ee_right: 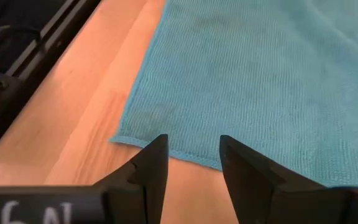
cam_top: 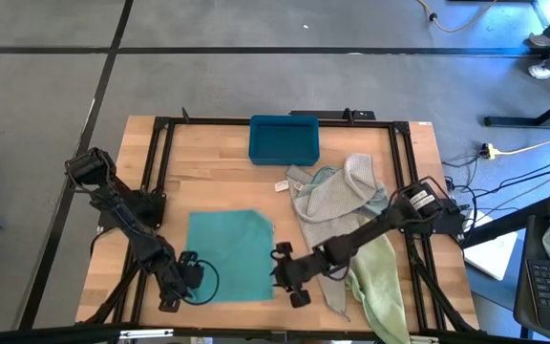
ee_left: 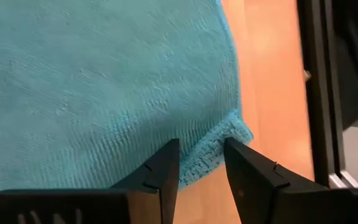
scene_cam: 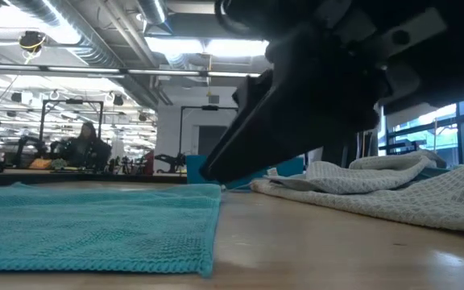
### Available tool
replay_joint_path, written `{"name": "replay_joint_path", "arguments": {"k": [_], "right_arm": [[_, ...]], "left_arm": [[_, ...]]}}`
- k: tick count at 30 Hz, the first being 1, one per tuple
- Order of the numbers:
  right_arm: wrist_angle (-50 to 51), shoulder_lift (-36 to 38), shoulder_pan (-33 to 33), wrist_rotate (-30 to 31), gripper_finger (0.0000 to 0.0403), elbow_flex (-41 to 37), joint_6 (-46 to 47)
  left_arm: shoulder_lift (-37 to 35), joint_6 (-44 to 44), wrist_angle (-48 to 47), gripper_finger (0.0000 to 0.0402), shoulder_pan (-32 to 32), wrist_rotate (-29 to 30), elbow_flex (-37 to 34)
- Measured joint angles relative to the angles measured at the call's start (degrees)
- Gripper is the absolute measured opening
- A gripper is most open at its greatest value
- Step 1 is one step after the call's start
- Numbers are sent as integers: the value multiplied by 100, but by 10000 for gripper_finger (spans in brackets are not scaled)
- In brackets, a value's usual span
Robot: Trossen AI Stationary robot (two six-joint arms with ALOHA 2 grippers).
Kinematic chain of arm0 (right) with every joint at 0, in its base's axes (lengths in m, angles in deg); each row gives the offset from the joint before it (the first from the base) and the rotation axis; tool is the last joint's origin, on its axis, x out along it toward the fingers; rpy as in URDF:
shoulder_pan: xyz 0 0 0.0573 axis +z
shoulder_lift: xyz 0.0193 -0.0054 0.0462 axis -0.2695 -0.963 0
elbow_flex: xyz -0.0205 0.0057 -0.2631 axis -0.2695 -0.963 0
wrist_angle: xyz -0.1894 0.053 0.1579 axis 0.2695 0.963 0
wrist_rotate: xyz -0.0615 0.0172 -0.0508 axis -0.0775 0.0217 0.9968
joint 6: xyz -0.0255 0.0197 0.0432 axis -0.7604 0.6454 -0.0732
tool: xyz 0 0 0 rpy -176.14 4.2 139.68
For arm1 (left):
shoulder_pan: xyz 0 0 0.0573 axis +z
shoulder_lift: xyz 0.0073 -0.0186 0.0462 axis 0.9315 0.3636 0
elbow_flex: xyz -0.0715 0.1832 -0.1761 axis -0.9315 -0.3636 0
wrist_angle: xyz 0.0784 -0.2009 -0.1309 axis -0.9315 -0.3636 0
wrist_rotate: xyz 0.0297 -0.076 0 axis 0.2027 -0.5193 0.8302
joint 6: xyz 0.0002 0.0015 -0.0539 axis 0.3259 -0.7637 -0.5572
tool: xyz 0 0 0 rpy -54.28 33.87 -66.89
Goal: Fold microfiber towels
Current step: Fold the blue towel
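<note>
Left pincer (ee_left: pixel 201 165) down low at the near left corner of the teal towel (cam_top: pixel 229 254), fingers (ee_left: pixel 160 177) parted a little, the corner's hem lying in the gap between them; contact with the cloth not clear, so grasped or merely straddled: cannot tell. From this pincer, teal cloth spread flat and smooth ahead and toward the other arm, bare wooden tabletop (ee_left: pixel 272 93) just beside the corner, dark frame rail beyond that.

Right pincer (ee_right: pixel 193 163) low at the towel's near right corner, fingers (ee_right: pixel 151 171) likewise parted a little, the right-side hem running across just ahead of the tips; whether the edge is pinched, cannot tell. Bare tabletop on the outer side of this pincer, teal cloth stretching away in front.

Both pincers thus at the two near corners of the same flat teal towel, one at each end of its near edge.

Behind the right arm, a pale green towel (cam_top: pixel 378 285) draped toward the tabletop's near edge. Farther off, a heap of pale grey-beige towels (cam_top: pixel 340 196) with a bit of pale blue towel (cam_top: pixel 323 178) showing, crumpled. Farthest, a teal-blue bin (cam_top: pixel 284 139) at the tabletop's far edge, well apart from both pincers.
</note>
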Motion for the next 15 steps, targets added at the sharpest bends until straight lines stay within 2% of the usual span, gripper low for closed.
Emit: {"name": "replay_joint_path", "arguments": {"k": [8,13,15], "right_arm": [[-507,-115,541,814,148,9,-812],[-414,-320,758,1429,148,350,-884],[-51,-414,815,1517,148,522,-885]], "left_arm": [[0,682,-3,121,-23,-188,0],[0,1110,-19,121,-25,-188,-2],[0,1239,-21,121,-43,-191,-2]]}}
